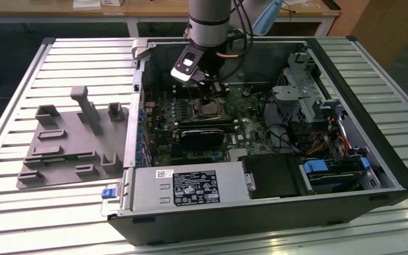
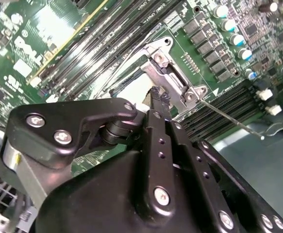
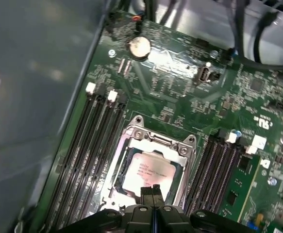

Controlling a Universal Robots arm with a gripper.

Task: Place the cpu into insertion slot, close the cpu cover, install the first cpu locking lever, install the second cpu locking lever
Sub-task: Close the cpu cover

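1. We see the black two-fingered gripper (image 1: 207, 96) reaching down into the open black computer case (image 1: 374, 159), low over the green circuit board (image 3: 180, 63)
2. Its fingers (image 3: 146, 191) are clenched tight against each other, and we see nothing held between them
3. The small flat square cpu with its dull silver-grey metal top (image 3: 150, 170) lies just under and just ahead of the fingertips, seated in the square insertion slot (image 3: 118, 183)
4. The thin silvery metal cpu cover with a window through its middle (image 3: 157, 140) lies flat around the cpu, framing it; in the second wrist view the fingertips are at the cover's edge, but we cannot tell whether they touch it
5. A thin silvery wire locking lever (image 2: 231, 119) runs out from a cover corner just beside the fingertips, slanting away across the long black memory slots (image 2: 219, 104)
6. More long black memory slots (image 3: 90, 145) flank the socket on the other side of the gripper
7. Well apart from the gripper, outside the case, a grey moulded fixture (image 1: 69, 143) sits on the slatted metal table (image 1: 19, 95)
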